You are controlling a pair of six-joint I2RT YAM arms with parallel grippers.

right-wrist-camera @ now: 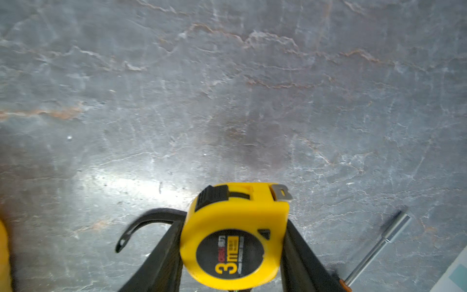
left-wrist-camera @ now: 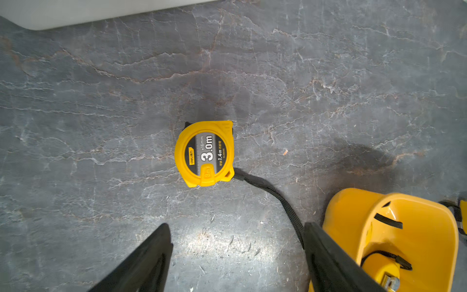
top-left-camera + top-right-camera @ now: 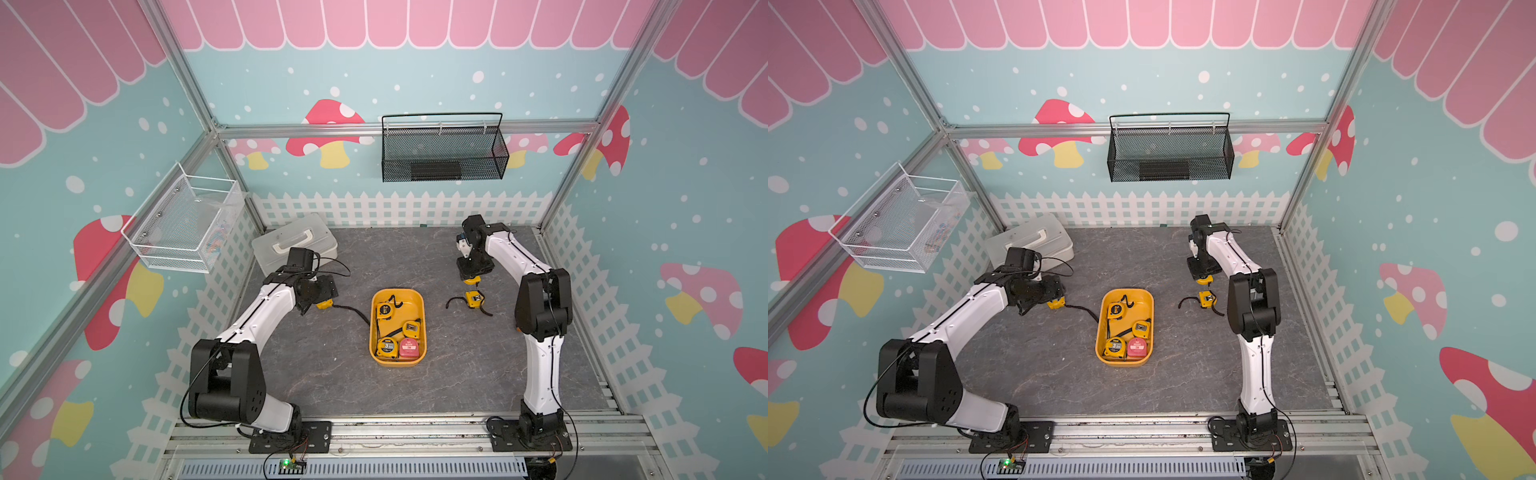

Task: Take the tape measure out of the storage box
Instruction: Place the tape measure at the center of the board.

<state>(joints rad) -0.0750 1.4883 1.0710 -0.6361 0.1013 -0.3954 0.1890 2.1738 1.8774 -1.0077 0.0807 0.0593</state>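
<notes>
- storage box (image 3: 411,300): yellow tray at mid bench (image 3: 332,374), holding four tape measures. Three are yellow boxed tape measures (image 3: 386,347) and one is a red tape measure (image 3: 408,348) at the near right corner.
- right hand (image 1: 232,223): clamped on a yellow 3m tape measure (image 1: 227,255), fingers pressing both sides, label facing the wrist camera. It sits to the far right of the storage box.
- left hand (image 2: 236,227): fingers spread, nothing between them.
- 3.0m tape measure (image 2: 204,154): flat on the bench just beyond the left hand's fingertips, left of the storage box. Its black strap (image 2: 273,194) trails toward the box.
- loose tape measure (image 3: 473,299): on the bench right of the storage box, just near of the right hand, straps out to both sides.
- lidded case (image 3: 297,245): white-grey, at the bench's far left corner.
- black mesh basket (image 3: 442,151): on the far wall.
- white wire basket (image 3: 183,224): on the left wall.
</notes>
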